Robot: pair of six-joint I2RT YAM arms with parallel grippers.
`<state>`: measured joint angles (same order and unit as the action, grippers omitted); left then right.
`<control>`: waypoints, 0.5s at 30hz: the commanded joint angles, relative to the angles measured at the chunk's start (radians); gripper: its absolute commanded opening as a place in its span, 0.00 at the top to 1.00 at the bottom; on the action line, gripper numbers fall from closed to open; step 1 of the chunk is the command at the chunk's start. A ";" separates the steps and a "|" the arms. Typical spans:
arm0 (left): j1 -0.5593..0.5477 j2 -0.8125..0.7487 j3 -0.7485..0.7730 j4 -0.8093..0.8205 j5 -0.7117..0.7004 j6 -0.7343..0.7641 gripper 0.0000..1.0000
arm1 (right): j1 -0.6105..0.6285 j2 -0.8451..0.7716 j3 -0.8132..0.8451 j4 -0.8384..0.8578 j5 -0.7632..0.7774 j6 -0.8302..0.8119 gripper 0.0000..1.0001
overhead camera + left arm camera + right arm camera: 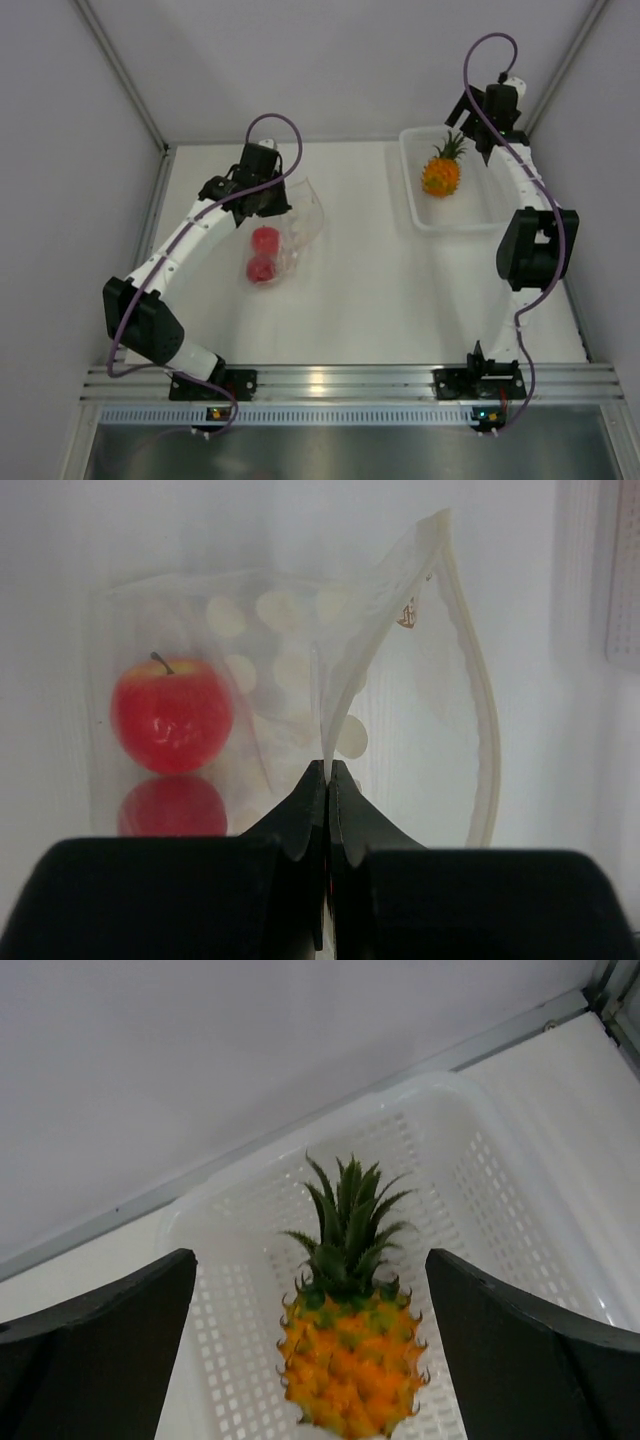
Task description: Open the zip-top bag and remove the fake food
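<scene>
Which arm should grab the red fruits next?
Right. The right gripper is open over the pineapple in the bin; the left gripper is shut on the zip-top bag holding the red fruits.

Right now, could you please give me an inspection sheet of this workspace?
Surface: white table.
Job's things: zip-top bag open, two red fruits inside; toy pineapple in the perforated bin.
Clutter: nothing seen.
Grippers: left gripper shut on the bag's wall; right gripper open over the pineapple.
Cables: purple cable looped above each arm.
Surroundings: white enclosure walls, aluminium rail at the near edge.
</scene>
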<state>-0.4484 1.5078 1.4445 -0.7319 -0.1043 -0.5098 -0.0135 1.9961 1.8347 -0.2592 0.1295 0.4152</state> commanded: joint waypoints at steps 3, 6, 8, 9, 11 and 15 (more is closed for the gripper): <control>-0.004 0.011 0.080 0.069 0.015 -0.022 1.00 | 0.072 -0.333 -0.190 0.131 -0.186 0.072 0.01; -0.006 0.020 0.102 0.069 0.011 -0.025 1.00 | 0.049 -0.483 -0.531 0.506 -0.521 0.333 0.12; -0.006 0.025 0.122 0.069 0.009 -0.036 1.00 | 0.063 -0.510 -0.637 0.643 -0.685 0.445 0.26; -0.007 0.025 0.126 0.069 0.005 -0.045 1.00 | 0.114 -0.525 -0.629 0.582 -0.703 0.421 0.31; -0.016 0.014 0.126 0.080 -0.012 -0.082 1.00 | 0.202 -0.548 -0.618 0.442 -0.644 0.363 0.31; -0.039 0.009 0.114 0.130 -0.012 -0.140 1.00 | 0.473 -0.592 -0.595 0.287 -0.377 0.277 0.42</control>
<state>-0.4686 1.5326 1.5337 -0.6834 -0.1062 -0.5854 0.2886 1.4616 1.2217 0.0971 -0.3557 0.7197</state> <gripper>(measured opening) 0.023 0.606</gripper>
